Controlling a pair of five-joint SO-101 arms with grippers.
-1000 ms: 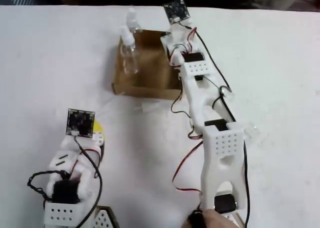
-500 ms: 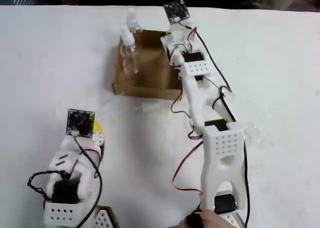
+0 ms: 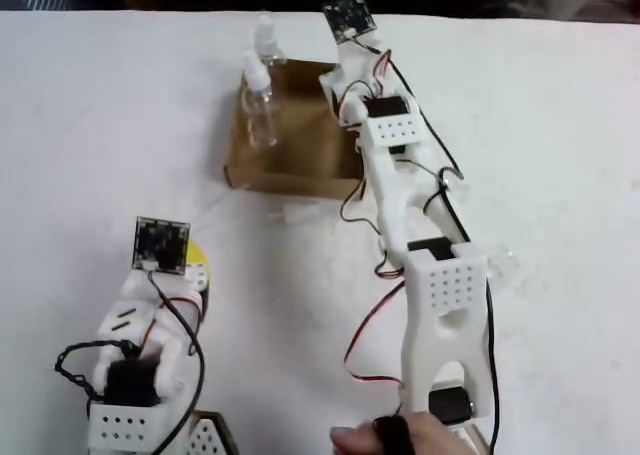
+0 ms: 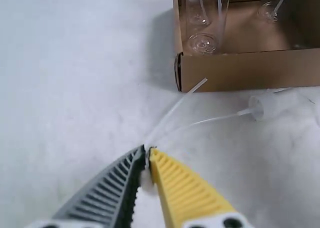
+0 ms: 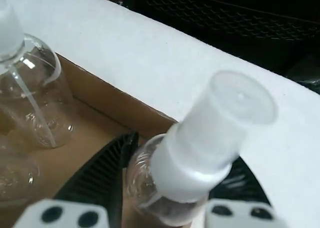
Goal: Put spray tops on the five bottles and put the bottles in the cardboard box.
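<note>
The right pincer (image 5: 170,185) grasps a capped bottle (image 5: 210,133) by its body, jaws on either side, and holds it tilted over the far right corner of the cardboard box (image 3: 290,183). Two more bottles (image 3: 262,105) with tops fitted stand toward the box's left side, well apart from the one in the grip.

Near the front left of the white surface (image 3: 100,125), the left pincer (image 4: 147,153) is clenched on a spray top (image 4: 146,179), whose thin dip tube (image 4: 175,107) points toward the box. A second, loose spray top (image 4: 262,107) lies on the surface just outside the box's front wall.

The step in hand appears to be setting the held bottle down inside the box. To do it well, the bottle's base should first clear the cardboard rim. The arm should then bring the bottle upright and lower it onto the bare floor in the right part of the box, away from the standing pair. The grip is best released only once the base rests flat, since a light, empty bottle let go early or at a tilt would likely topple. With three bottles accounted for, the task looks a little past halfway.
</note>
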